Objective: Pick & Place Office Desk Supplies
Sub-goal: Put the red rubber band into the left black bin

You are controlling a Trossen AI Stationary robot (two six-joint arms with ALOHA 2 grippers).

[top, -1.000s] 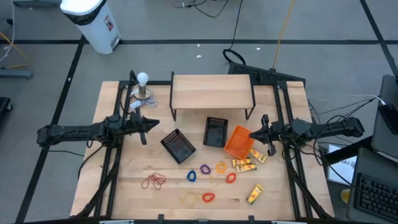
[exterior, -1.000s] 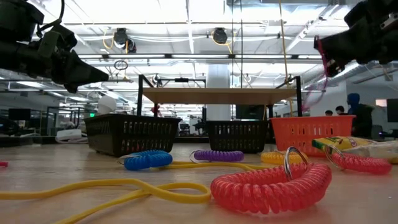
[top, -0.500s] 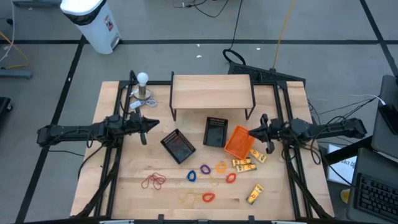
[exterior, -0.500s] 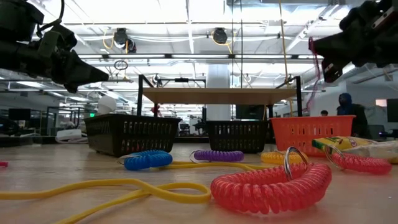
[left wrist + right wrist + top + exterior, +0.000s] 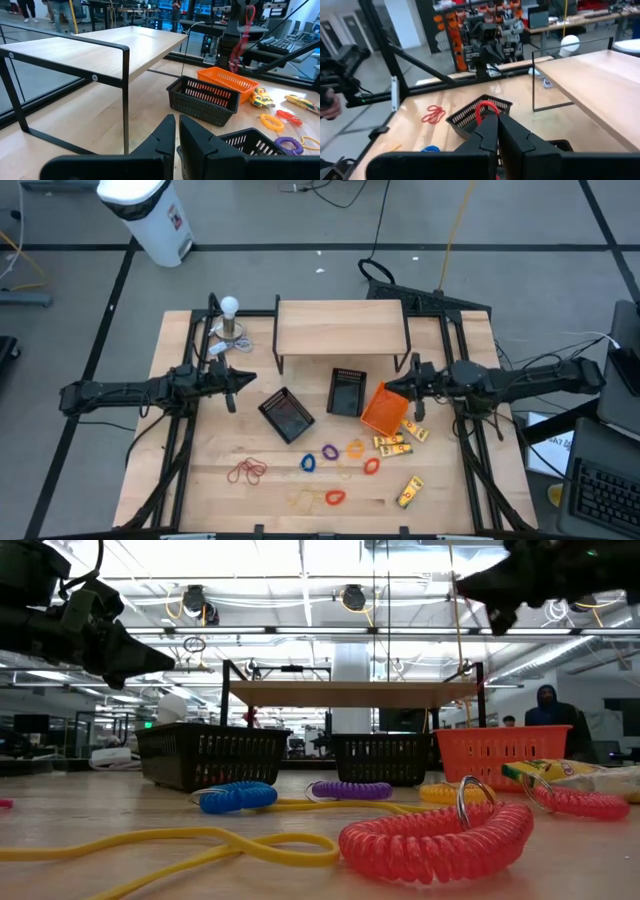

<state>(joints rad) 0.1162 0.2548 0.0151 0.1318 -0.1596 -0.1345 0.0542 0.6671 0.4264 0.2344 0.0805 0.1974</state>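
Observation:
My right gripper point(image 5: 389, 387) points level above the far corner of the orange tray point(image 5: 383, 409). It is shut, and a thin red rubber band point(image 5: 485, 106) shows at its fingertips. On the near half of the table lie loose bands: red point(image 5: 246, 471), blue point(image 5: 308, 463), purple point(image 5: 329, 452), orange point(image 5: 355, 449). Yellow packets point(image 5: 394, 443) lie flat near the table's right edge. My left gripper point(image 5: 250, 380) is shut, holds nothing and hovers level at the table's left. My right gripper has the red rubber band's loop point(image 5: 479, 111) at its shut fingertips and comes level from the table's right. The fingers hide the exact place of the pinch. In the left wrist view the band point(image 5: 244, 30) hangs in front of the gripper, clear of the table.
Two black mesh trays point(image 5: 288, 415) point(image 5: 347, 391) stand mid-table beside the orange tray. A wooden shelf on black legs point(image 5: 341, 328) stands at the far side. A white ball on a stand point(image 5: 230, 318) is at the far left. A person stands in the room beyond the table point(image 5: 545, 705).
My right gripper has risen and gone toward the table's left, from the right edge to above the orange tray. It has stayed shut, with the red band still at its fingertips. The left arm has kept still.

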